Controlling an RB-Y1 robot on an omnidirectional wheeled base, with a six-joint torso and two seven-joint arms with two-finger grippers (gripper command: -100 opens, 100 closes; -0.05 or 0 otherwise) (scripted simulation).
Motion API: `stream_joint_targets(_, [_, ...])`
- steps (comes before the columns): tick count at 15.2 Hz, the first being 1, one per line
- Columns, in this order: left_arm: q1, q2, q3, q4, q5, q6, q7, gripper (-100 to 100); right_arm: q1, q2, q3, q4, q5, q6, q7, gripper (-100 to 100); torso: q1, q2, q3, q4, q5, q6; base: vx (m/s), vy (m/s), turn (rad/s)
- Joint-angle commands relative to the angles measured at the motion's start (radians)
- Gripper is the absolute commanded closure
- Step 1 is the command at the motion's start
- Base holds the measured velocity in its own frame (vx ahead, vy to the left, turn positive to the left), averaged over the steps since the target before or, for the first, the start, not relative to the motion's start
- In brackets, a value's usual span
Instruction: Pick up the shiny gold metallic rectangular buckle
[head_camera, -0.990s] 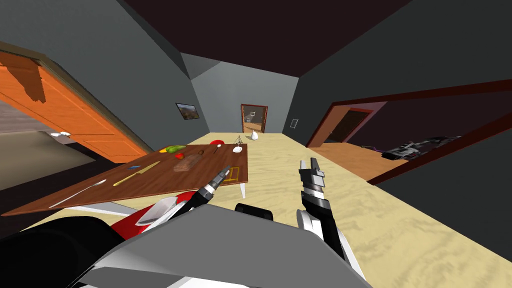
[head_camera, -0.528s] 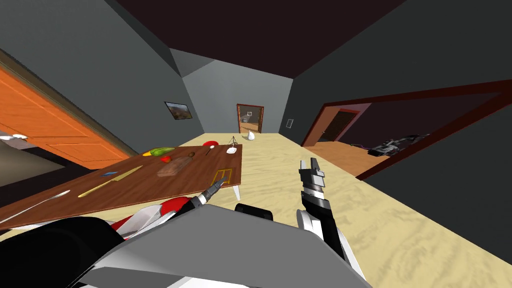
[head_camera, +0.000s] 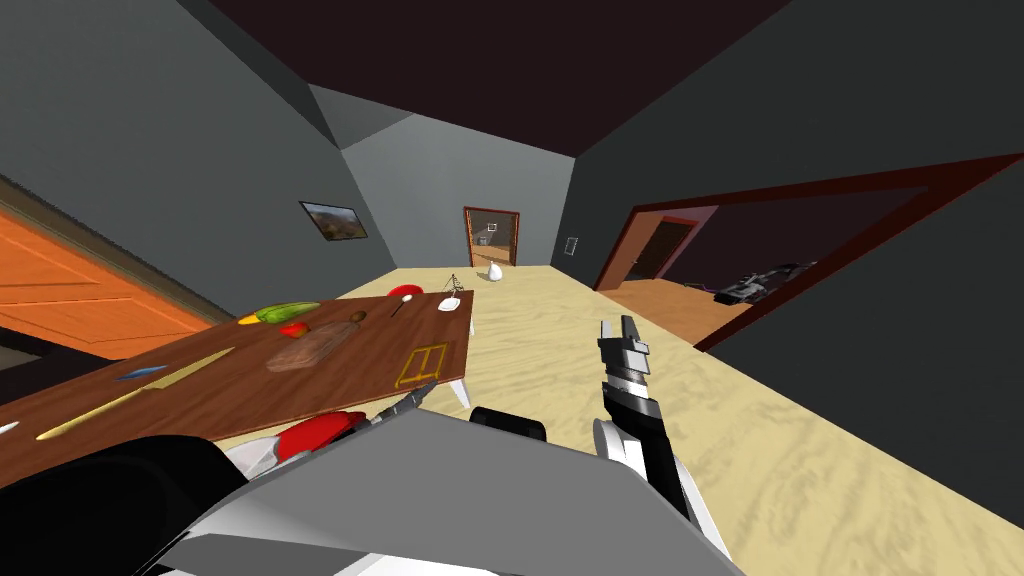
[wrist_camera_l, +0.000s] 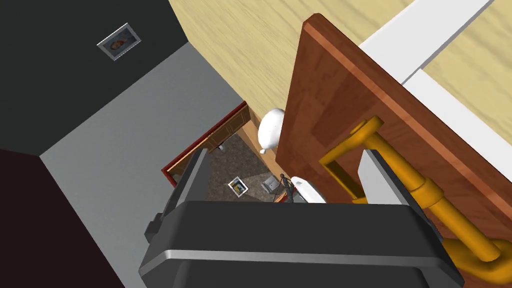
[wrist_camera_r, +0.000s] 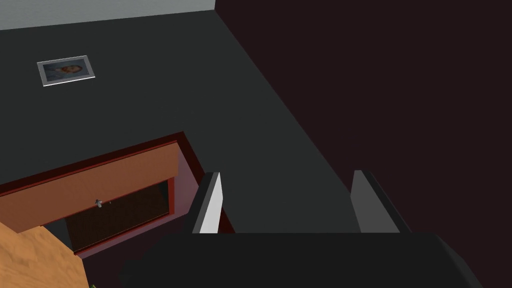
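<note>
- The shiny gold rectangular metal buckle (head_camera: 422, 364) lies flat on the brown wooden tabletop (head_camera: 330, 375). It is close to the near corner on the side toward the open floor. It is an open frame with a bar down its middle.
- In the left wrist view the buckle (wrist_camera_l: 417, 180) sits right at the left tool (wrist_camera_l: 285, 160). One light grey finger (wrist_camera_l: 376, 175) stands in front of the frame's bars, and the other is out past the tabletop's (wrist_camera_l: 340, 85) edge. I cannot tell whether the finger touches the gold metal.
- The left tool's fingers stand apart, with nothing clamped between them.
- The left arm reaches low and forward from beside the chest, its dark forearm slanting toward that corner. In the head view the left tool (head_camera: 418, 393) is at the tabletop's near edge, just short of the buckle.
- The right arm stands raised over the sandy beige floor (head_camera: 560, 340), well apart from the tabletop. The right tool (head_camera: 618, 328) points up and forward.
- In its own wrist view the right tool (wrist_camera_r: 286, 200) has its fingers apart and grips nothing.
- Farther along the tabletop lie a brown cutting board (head_camera: 308, 349), a long yellow knife-shaped utensil (head_camera: 135, 395), green and yellow vegetables (head_camera: 285, 312) and a small white dish (head_camera: 449, 303).
- A white rounded sack (head_camera: 494, 271) sits on the floor by the far doorway.
</note>
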Motion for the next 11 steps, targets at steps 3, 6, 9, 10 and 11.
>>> stream_joint_targets(3, [0.045,0.073,-0.028,0.074,0.018,0.016,-0.012,-100,0.000,0.000,0.000,0.000,0.000,0.000,0.000,0,-0.001,-0.001,-0.001,0.000,-0.001,0.000,0.117,-0.103,-0.108])
stream_joint_targets(6, [0.064,0.109,-0.046,0.109,0.027,0.023,-0.017,-100,0.000,0.000,0.000,0.000,0.000,0.000,0.000,0,0.001,-0.001,0.000,0.000,0.000,0.000,0.099,-0.071,-0.075])
stream_joint_targets(9, [0.081,0.144,-0.063,0.155,0.036,0.030,-0.023,-100,0.000,0.000,0.000,0.000,0.000,0.000,0.000,0,0.002,0.001,0.000,0.000,0.000,0.000,0.084,-0.055,-0.061])
stream_joint_targets(10, [0.098,0.174,-0.081,0.194,0.045,0.037,-0.028,-100,0.000,0.000,0.000,0.000,0.000,0.000,0.000,0,0.002,0.001,0.000,0.000,0.000,0.000,0.121,-0.078,-0.150])
stream_joint_targets(11, [0.098,0.176,-0.081,0.194,0.045,0.037,-0.028,-100,0.000,0.000,0.000,0.000,0.000,0.000,0.000,0,0.002,-0.001,0.000,0.000,0.000,0.000,0.126,-0.069,-0.095])
